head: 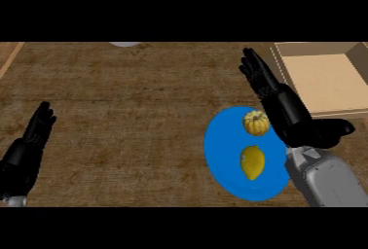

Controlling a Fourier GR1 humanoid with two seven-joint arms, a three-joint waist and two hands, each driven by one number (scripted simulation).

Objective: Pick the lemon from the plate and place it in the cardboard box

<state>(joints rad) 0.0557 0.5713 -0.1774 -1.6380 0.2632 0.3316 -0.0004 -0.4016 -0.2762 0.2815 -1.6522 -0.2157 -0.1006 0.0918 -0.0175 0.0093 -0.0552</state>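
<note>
A blue plate [223, 151] lies right of the counter's middle. On it rest a smooth yellow lemon [252, 162] toward the near side and a ribbed yellow-orange fruit [256, 122] behind it. My right hand [287, 109] hovers over the plate's right rim, fingers straight and pointing away from me, thumb out to the right; it is open and holds nothing. The cardboard box [325, 78] stands open at the far right, just beyond that hand. At the left edge my left hand [28, 141] rests open, fingers up.
The counter top is brown wood-grain. A pale round object [125, 44] peeks in at the far edge, mostly cut off. A lighter strip [9, 57] runs along the far left corner.
</note>
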